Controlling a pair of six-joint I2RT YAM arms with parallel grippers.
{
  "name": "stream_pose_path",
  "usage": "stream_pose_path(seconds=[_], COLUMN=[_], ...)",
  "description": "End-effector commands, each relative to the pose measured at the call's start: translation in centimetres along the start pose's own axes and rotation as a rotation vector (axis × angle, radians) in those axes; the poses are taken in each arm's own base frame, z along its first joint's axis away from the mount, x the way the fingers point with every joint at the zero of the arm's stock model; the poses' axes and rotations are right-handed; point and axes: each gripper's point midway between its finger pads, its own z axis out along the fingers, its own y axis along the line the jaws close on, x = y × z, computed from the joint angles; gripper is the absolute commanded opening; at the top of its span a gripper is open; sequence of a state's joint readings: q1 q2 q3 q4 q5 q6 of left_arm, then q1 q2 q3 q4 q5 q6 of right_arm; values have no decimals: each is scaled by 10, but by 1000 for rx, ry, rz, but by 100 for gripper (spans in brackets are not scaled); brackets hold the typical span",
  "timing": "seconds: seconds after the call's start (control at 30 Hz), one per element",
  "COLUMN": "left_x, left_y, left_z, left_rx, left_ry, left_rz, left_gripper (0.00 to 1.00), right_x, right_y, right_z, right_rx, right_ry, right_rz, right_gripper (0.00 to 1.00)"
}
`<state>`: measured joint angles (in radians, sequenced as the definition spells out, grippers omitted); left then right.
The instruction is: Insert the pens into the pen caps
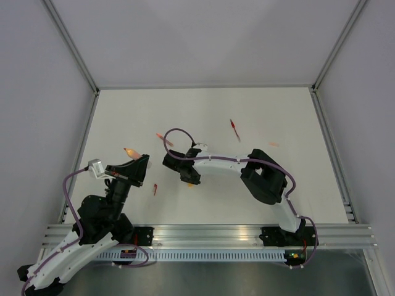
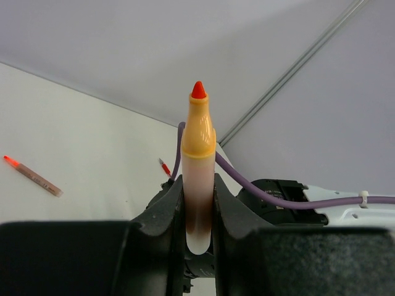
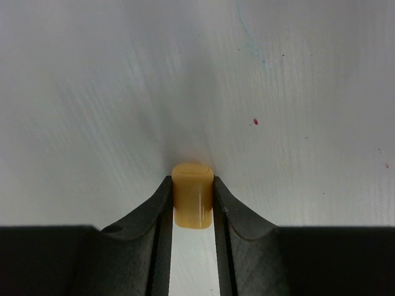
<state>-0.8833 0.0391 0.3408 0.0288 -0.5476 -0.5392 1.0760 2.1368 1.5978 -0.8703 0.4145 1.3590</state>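
Note:
My left gripper (image 1: 138, 163) is shut on the orange-peach pen (image 1: 130, 152), lifted off the table at the left. In the left wrist view the pen (image 2: 198, 154) stands between the fingers (image 2: 166, 206), red tip outward. My right gripper (image 1: 190, 179) is at mid-table, low over the surface and shut on the short orange pen cap (image 3: 192, 196). The cap shows only as a speck in the top view. The red pen (image 1: 234, 129) lies on the table further back, right of centre. A tiny red cap (image 1: 155, 189) lies between the two grippers.
Another slim pen with a red tip (image 1: 163, 137) lies behind the right gripper; it also shows in the left wrist view (image 2: 34, 176). A faint peach stub (image 1: 273, 144) lies at the right. The right arm's purple cable (image 2: 290, 200) crosses near the held pen. Walls enclose the white table (image 1: 203, 105).

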Motion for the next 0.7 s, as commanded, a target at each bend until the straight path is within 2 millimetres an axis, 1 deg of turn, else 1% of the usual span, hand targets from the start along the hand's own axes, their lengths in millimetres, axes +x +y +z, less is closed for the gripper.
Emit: stream_pose_path(seconds=[0.0,0.03,0.07,0.1,0.13,0.17,0.2,0.23,0.27,0.3,0.33,0.37,0.4,0.43,0.47,0.5,0.53,0.57,0.6,0.63,0.67], left_x=[1,4,10,13,19,28,34,38,46,63,75,81,91,104,111,117,127,130,134,136,142], left_y=[-8,-13,-14,-18,-23,-27,-31,-43,-49,-52,-62,-67,-70,-83,-92,-99,-112,-117,-121,-129,-131], left_z=[3,3,7,9,10,17,19,21,23,30,29,31,31,31,29,26,21,18,16,10,9], left_rx=[36,59,63,77,103,106,120,175,198,216,272,292,316,398,452,502,582,618,647,704,720], left_ry=[3,17,41,51,79,114,143,177,208,264,316,340,370,412,442,471,523,543,561,587,604], left_rz=[0,5,28,34,49,69,85,103,119,142,149,149,152,155,156,156,152,147,142,133,127], left_gripper=[2,2,2,2,2,2,2,2,2,2,2,2,2,2,2,2,2,2,2,2,2], right_x=[-8,-10,-21,-30,-37,-58,-69,-81,-102,-117,-129,-150,-162,-170,-182,-188,-193,-199,-199,-195,-199], right_y=[-7,-13,-8,-8,-14,-13,-15,-21,-23,-28,-32,-37,-41,-45,-49,-46,-44,-46,-44,-39,-38], right_z=[2,1,-10,-14,-17,-32,-39,-45,-69,-79,-92,-123,-138,-155,-182,-199,-215,-236,-246,-257,-275], right_rx=[-29,-35,-79,-99,-107,-146,-158,-163,-200,-208,-216,-253,-261,-283,-330,-373,-417,-469,-511,-579,-642], right_ry=[-43,-47,-71,-87,-102,-147,-176,-213,-280,-324,-372,-458,-509,-543,-597,-617,-642,-673,-687,-684,-717], right_rz=[-48,-90,-82,-89,-148,-138,-154,-212,-216,-239,-270,-326,-332,-339,-345,-348,-344,-357,-365,-381,-361], right_gripper=[0,0,0,0,0,0,0,0,0,0,0,0,0,0,0,0,0,0,0,0,0])
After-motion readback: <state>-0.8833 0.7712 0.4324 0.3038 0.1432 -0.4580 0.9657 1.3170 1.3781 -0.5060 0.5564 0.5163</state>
